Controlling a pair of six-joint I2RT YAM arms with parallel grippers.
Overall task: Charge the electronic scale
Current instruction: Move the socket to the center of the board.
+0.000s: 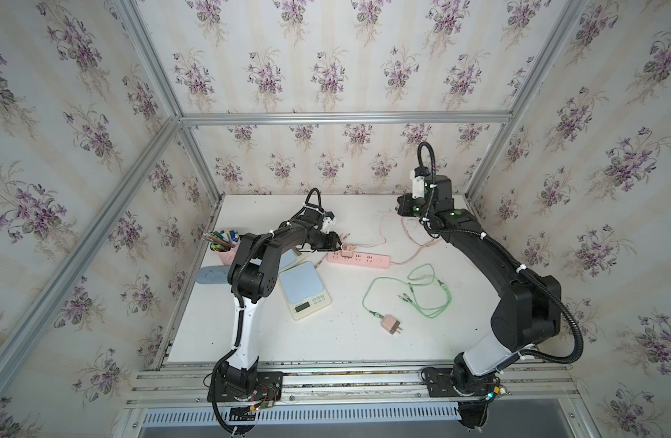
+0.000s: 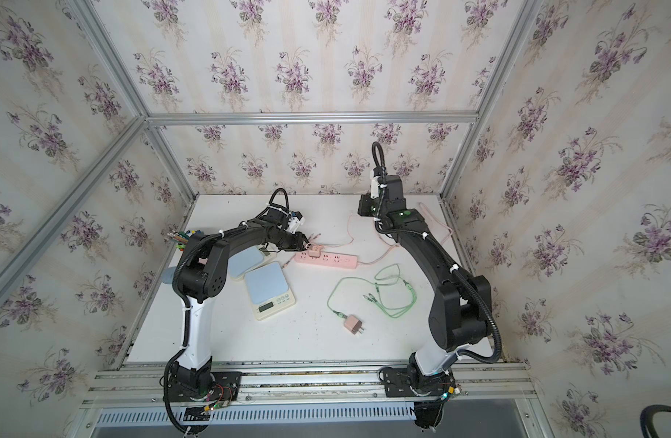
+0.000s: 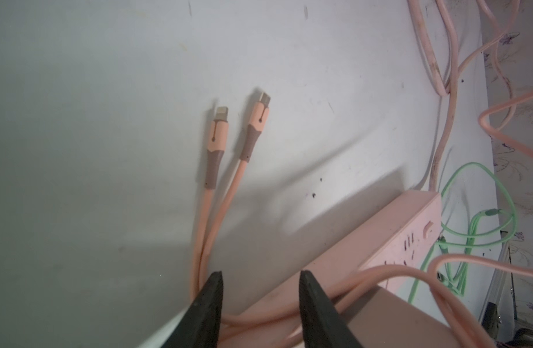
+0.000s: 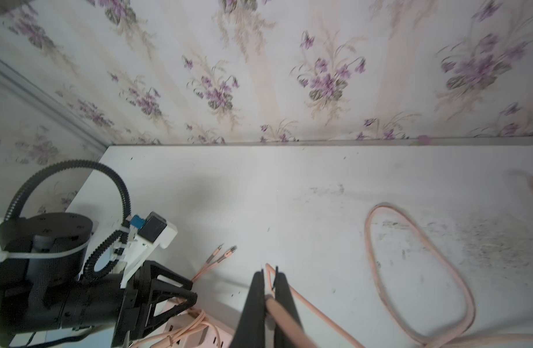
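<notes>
The electronic scale [image 1: 305, 290] [image 2: 270, 290] has a blue top and cream body and lies left of centre. Behind it lies the pink power strip [image 1: 360, 261] [image 3: 403, 238], with a pink adapter [image 1: 348, 251] plugged into its left end. My left gripper [image 1: 338, 242] [image 3: 260, 274] hovers open over that end, with pink cable strands running below the jaws. Two pink cable connectors [image 3: 218, 144] [image 4: 226, 251] lie on the table beyond it. My right gripper [image 1: 401, 208] [image 4: 268, 269] is raised at the back and shut on the pink cable [image 4: 289, 322].
A green cable [image 1: 425, 292] with a pink plug adapter [image 1: 391, 324] lies right of centre. A second blue-topped scale [image 2: 246, 261] sits partly under my left arm. A pink pen cup [image 1: 223, 248] and a blue oval object [image 1: 211, 275] stand at the left edge.
</notes>
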